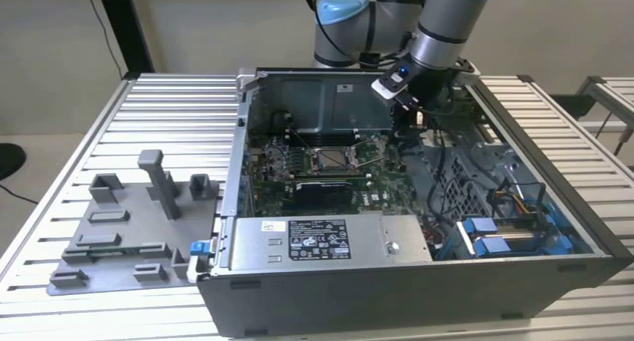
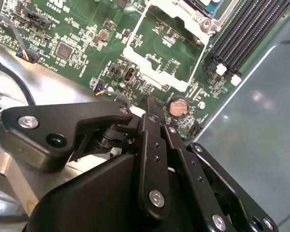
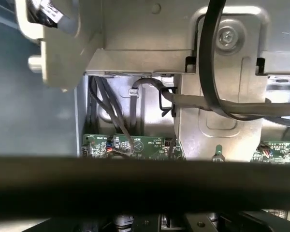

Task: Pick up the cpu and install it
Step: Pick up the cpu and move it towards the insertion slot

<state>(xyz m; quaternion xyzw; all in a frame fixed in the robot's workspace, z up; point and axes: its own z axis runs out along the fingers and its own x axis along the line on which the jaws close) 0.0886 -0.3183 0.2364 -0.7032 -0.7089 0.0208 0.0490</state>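
My gripper (image 1: pixel 418 120) hangs inside the open computer case (image 1: pixel 554 274), over the motherboard's (image 1: pixel 297 179) edge on the exterior view's right, to the right of the square socket frame (image 1: pixel 330 160). In the second wrist view the black fingers (image 2: pixel 150 140) converge to one tip, so the gripper (image 2: pixel 148 107) looks shut with nothing seen between them, above the green board (image 2: pixel 82 43) near a coin battery (image 2: pixel 177 106). The socket frame (image 2: pixel 203 12) lies a short way off. The cpu is out of view.
A grey fixture (image 1: pixel 119 237) with upright holders sits on the slatted table (image 1: pixel 148 111) at the exterior view's left. A silver box with a white label (image 1: pixel 327 241) spans the case front. Cables (image 3: pixel 212 72), a metal bracket (image 3: pixel 222 125) and blue drive clips (image 1: pixel 495 237) crowd the right side.
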